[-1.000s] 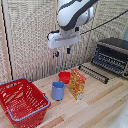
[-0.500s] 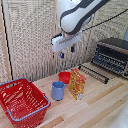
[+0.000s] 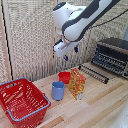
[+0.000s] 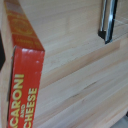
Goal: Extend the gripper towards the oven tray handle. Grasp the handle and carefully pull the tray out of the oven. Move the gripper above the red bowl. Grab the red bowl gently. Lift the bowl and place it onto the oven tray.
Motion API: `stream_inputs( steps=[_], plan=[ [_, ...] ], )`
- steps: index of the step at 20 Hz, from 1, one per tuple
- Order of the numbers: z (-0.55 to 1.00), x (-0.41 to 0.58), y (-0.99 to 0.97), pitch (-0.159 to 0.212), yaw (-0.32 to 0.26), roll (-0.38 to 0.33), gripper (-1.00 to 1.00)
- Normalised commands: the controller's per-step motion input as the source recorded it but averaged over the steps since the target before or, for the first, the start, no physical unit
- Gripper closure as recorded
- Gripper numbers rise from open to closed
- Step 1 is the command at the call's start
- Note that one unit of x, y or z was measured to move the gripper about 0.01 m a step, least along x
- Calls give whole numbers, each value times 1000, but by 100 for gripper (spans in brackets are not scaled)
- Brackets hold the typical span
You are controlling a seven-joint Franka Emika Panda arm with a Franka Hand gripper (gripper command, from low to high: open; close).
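Gripper point(image 3: 70, 53) hangs in mid-air at upper centre of the exterior view, holding nothing; its jaws stand wide open; red bowl point(image 3: 64, 77) rests on the desk point(image 3: 100, 107) below, between blue cup point(image 3: 58, 90) and macaroni box point(image 3: 77, 83); tray point(image 3: 93, 73) juts from the oven point(image 3: 112, 55) at right.

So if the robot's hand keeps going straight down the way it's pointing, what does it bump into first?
Probably the wooden table. The hand hangs in the air pointing down, roughly over the bare table, with the macaroni box close by. Depth is hard to judge, so it may miss the bowl.
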Motion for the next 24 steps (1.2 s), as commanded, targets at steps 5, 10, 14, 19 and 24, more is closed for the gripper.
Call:
stream_inputs(
  steps=[5, 10, 14, 19, 24],
  plan=[
    [71, 334, -141, 0, -14, -346, -100],
    [34, 318, -509, 7, -36, -244, -100],
    [-40, 180, -785, 7, -8, -186, -100],
    [-186, 173, -707, 19, 1, -164, -100],
    [-203, 208, -533, 63, 0, -230, -100]
  ],
)
